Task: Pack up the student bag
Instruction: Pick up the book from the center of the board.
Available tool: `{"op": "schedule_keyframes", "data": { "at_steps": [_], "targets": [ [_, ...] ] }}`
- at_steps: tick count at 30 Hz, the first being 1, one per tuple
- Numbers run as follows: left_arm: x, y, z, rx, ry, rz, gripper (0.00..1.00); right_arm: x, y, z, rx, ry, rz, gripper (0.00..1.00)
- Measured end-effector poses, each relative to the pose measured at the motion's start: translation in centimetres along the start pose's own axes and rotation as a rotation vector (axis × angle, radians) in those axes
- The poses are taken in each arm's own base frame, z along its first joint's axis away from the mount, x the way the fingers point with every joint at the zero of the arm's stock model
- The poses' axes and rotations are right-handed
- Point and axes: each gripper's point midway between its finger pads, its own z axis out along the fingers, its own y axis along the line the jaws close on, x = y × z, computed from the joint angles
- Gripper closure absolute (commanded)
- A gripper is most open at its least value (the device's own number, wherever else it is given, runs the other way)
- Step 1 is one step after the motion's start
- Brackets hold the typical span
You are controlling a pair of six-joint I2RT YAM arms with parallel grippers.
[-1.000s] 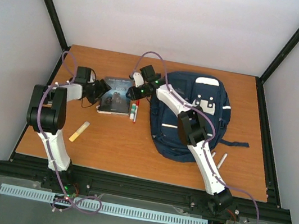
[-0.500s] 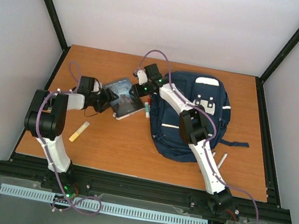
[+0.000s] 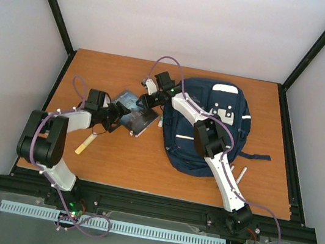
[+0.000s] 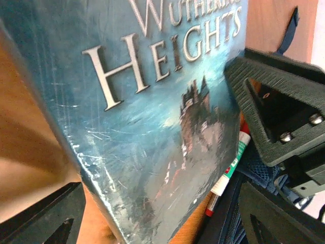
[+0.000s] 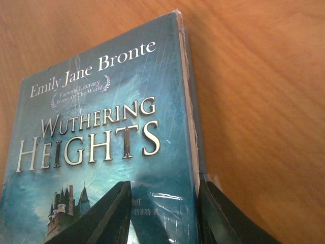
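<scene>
Book (image 3: pixel 138 118) has swung toward the student bag (image 3: pixel 236 127) just right of it; my right tool (image 3: pixel 146 101) clamps it, left tool (image 3: pixel 117 113) open alongside.

Blue book (image 4: pixel 142 117) beside red-capped pen (image 4: pixel 226 178)

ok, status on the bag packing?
Status: left gripper open around the book's corner; right gripper shut on the book. The student bag lies flat, book not in yet. Two markers by the bag, beside the book.
</scene>
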Motion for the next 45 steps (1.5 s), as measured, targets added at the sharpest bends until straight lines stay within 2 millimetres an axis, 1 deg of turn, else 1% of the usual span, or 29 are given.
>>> {"op": "schedule_keyframes", "data": {
  "at_steps": [2,4,7,8,10,14,16,17,22,25,28,31,34,38,40,42,43,45],
  "targets": [
    [0.0,0.2,-1.2,-0.021,-0.043,-0.012,0.11,0.5,0.7,0.1,-0.019,0.009,0.002,0.65],
    [-0.1,0.0,-2.5,-0.033,-0.088,-0.012,0.09,1.0,1.5,0.1,-0.034,0.023,0.003,0.69],
    [-0.2,-0.1,-4.1,-0.046,-0.142,-0.007,0.09,1.9,2.7,0.1,-0.053,0.050,0.007,0.78],
    [-0.2,0.1,-4.5,-0.050,-0.154,-0.007,0.10,2.2,3.1,0.1,-0.058,0.059,0.013,0.79],
    [0.1,0.7,-4.7,-0.063,-0.159,-0.013,0.11,2.7,3.7,0.1,-0.067,0.071,0.024,0.80],
    [1.6,3.9,-4.6,-0.132,-0.135,-0.050,0.11,3.2,4.2,0.0,-0.063,0.075,0.047,0.84],
    [2.3,5.2,-4.7,-0.169,-0.124,-0.066,0.10,3.3,4.2,-0.1,-0.053,0.072,0.060,0.87],
    [2.5,5.5,-4.8,-0.180,-0.121,-0.070,0.10,3.4,4.2,-0.1,-0.050,0.073,0.067,0.88],
    [2.6,5.7,-5.0,-0.192,-0.120,-0.064,0.10,3.7,4.2,-0.3,-0.051,0.071,0.102,0.90],
    [2.5,5.4,-4.5,-0.174,-0.109,-0.060,0.10,4.0,4.4,-0.3,-0.064,0.070,0.123,0.92],
    [2.2,4.5,-3.6,-0.128,-0.094,-0.047,0.09,4.2,4.6,-0.4,-0.075,0.072,0.133,0.93],
    [2.3,4.3,-3.3,-0.109,-0.073,-0.052,0.08,4.2,4.7,-0.4,-0.083,0.070,0.133,0.92],
    [2.3,4.0,-3.0,-0.075,-0.057,-0.046,0.07,4.2,4.4,-0.5,-0.083,0.069,0.138,0.88],
    [2.4,2.8,-2.7,0.005,-0.053,-0.021,0.07,4.0,3.5,-0.5,-0.081,0.057,0.138,0.87],
    [2.6,2.6,-2.9,0.033,-0.067,-0.008,0.07,4.0,3.6,-0.4,-0.087,0.056,0.137,0.87],
    [3.4,2.4,-3.4,0.059,-0.074,0.004,0.03,4.0,3.7,-0.3,-0.099,0.056,0.134,0.87],
    [3.8,2.1,-3.8,0.077,-0.084,0.015,0.02,4.0,3.8,-0.3,-0.107,0.058,0.134,0.86],
    [4.3,1.1,-5.5,0.124,-0.127,0.050,0.01,4.1,4.2,-0.2,-0.134,0.062,0.135,0.86]
  ]
}}
